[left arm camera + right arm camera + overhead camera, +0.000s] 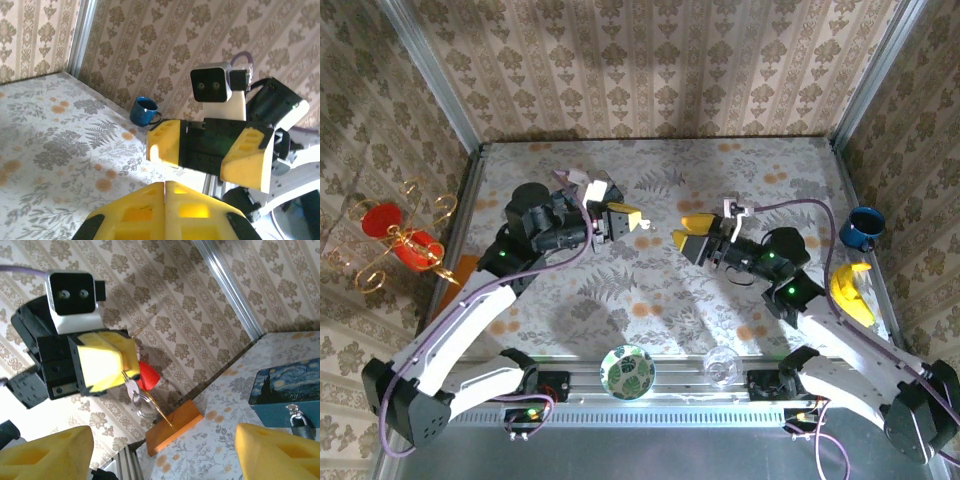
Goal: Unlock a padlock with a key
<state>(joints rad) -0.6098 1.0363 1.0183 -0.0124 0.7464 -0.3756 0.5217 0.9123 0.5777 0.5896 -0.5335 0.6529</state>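
Note:
My left gripper [636, 218] is raised over the table's middle, its yellow fingers pressed together [165, 186]. In the right wrist view the left gripper [123, 371] pinches a small silver key [130, 388], which hangs from its tips with a wire ring [143, 403] below. My right gripper [685, 232] faces it a short way off, jaws spread wide [162, 434] with nothing between them. The padlock [299, 422], small, dark and silver, hangs on the front of a blue starry-night tin [280, 385] at the right edge of the right wrist view.
A blue mug [861, 228] and a banana [851, 291] lie at the right side. A gold stand with red cups [400, 240] and an orange block [466, 267] sit at the left. A leaf-patterned bowl [627, 370] and a clear glass [722, 365] stand near the front rail.

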